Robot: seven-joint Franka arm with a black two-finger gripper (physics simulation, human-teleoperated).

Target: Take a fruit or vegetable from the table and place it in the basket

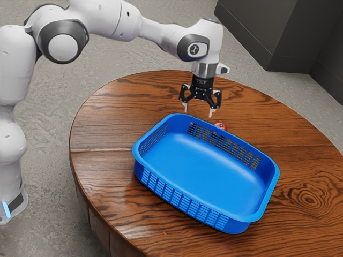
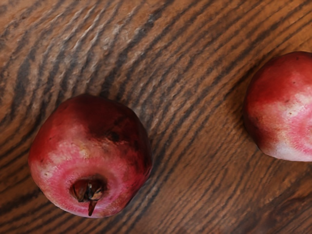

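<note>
My gripper point(image 1: 198, 110) hangs open above the table, just past the far rim of the blue basket point(image 1: 206, 171), with nothing between its fingers. One red fruit point(image 1: 221, 126) peeks out behind that rim, lower than the gripper and toward the exterior view's right; the basket hides much of it. In the wrist view two red pomegranates lie apart on the wood: a whole one point(image 2: 90, 156) with its dark crown showing, and another point(image 2: 282, 107) cut off by the picture's edge. Which of them is the fruit in the exterior view, I cannot tell.
The round wooden table point(image 1: 107, 144) carries the basket, whose slotted walls stand between its inside and the fruit. Bare wood lies around the basket. A dark cabinet point(image 1: 257, 32) stands on the floor beyond the table.
</note>
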